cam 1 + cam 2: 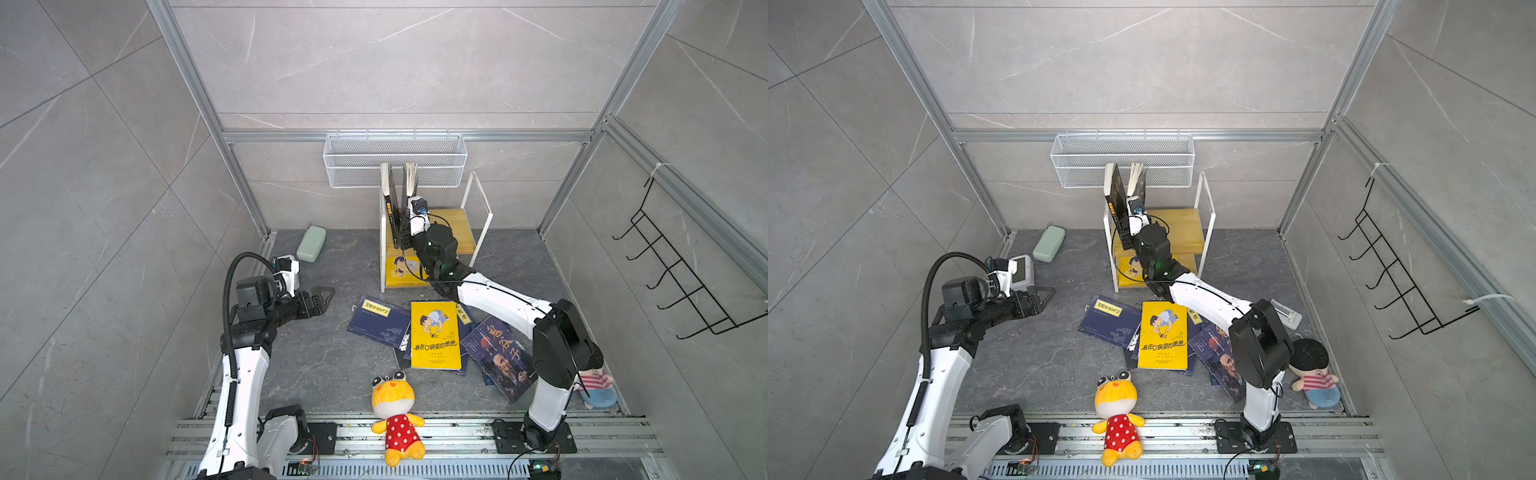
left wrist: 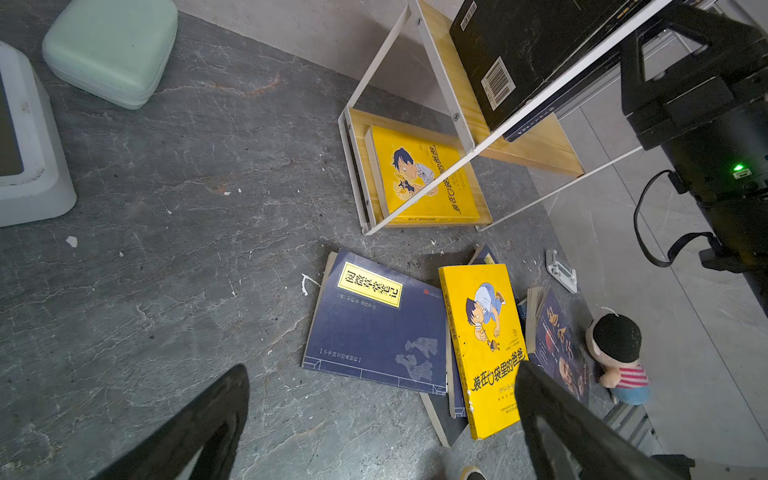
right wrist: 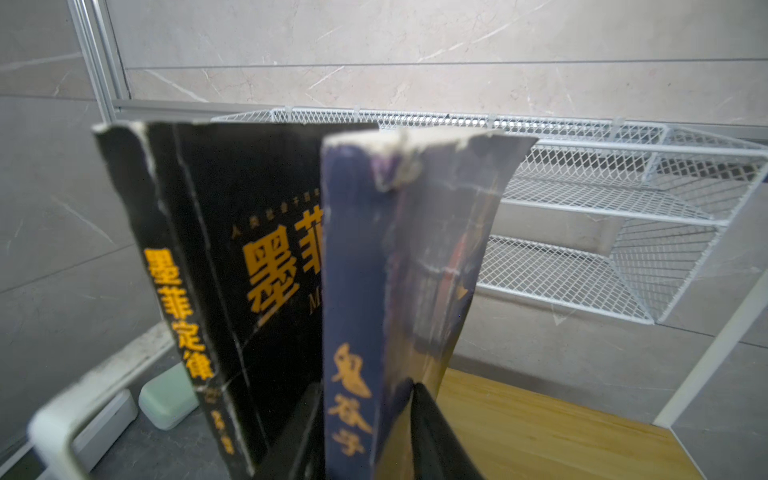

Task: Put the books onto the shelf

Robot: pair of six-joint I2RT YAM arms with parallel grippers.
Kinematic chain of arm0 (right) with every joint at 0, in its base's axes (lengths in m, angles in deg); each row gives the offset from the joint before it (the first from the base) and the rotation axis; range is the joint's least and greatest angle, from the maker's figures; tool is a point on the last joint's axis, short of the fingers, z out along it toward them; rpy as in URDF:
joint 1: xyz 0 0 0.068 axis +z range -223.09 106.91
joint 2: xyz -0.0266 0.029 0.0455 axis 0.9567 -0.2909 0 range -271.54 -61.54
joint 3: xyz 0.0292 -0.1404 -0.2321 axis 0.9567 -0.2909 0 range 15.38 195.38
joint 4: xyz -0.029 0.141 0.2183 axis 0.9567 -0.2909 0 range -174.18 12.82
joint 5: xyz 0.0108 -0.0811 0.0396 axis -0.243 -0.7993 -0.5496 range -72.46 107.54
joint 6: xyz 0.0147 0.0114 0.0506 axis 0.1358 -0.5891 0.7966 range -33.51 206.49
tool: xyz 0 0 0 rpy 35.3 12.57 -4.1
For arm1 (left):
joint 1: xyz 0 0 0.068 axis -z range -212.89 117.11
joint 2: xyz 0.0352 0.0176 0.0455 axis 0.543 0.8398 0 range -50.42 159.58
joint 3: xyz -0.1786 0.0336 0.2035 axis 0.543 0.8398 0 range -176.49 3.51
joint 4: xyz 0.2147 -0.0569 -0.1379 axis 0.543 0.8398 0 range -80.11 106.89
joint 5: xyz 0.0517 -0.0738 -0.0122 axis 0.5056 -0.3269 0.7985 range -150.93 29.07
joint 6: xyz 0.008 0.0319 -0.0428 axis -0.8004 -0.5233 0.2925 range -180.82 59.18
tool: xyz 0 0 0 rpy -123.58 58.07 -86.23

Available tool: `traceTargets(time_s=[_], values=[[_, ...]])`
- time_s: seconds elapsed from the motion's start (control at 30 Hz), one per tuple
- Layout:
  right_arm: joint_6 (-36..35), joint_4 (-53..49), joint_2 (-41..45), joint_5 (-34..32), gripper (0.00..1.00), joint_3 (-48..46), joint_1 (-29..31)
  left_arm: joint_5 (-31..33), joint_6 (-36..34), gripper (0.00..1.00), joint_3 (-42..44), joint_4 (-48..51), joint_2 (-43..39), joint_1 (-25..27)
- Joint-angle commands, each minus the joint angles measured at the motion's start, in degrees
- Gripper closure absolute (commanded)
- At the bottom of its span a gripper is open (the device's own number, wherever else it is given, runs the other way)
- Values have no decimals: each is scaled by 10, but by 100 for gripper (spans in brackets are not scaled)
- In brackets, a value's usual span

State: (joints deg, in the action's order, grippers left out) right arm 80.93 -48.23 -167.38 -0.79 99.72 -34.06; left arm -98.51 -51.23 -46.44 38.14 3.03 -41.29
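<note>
Between the right hand's [image 3: 368, 419] part-open fingers stands a worn navy paperback [image 3: 357, 270], long axis upright on the light wooden shelf's [image 3: 540, 428] top board, just beside a black paperback [image 3: 232, 232]. Whether it is pinched I cannot tell. Backing straight off should clear it. The left hand [image 1: 322, 301] gapes wide, empty.

A: Bright, even, diffuse from above in both top views; brightest on the back wall [image 1: 395, 62].
B: Shadows?
A: Soft and short, beside the yellow plush toy [image 1: 395, 399]. Slight bowing of the frame rails [image 1: 195, 87] toward the edges.
B: Closer in?
A: Slight blur on the navy book [image 3: 357, 291]; sharper on the black book and the wire basket [image 3: 582, 208] behind. Crisp stone floor [image 2: 166, 291] in the left wrist view.
</note>
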Motion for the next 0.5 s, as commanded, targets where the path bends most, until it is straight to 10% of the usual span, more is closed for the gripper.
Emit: traceTargets(time_s=[0.0,0.47], values=[[-31,-48,20,15,58,21,5,-2,5,0,-11,-7,-8,-5],[-98,-96,60,32,50,13,5,-6,9,0,-6,-12,-10,-11]])
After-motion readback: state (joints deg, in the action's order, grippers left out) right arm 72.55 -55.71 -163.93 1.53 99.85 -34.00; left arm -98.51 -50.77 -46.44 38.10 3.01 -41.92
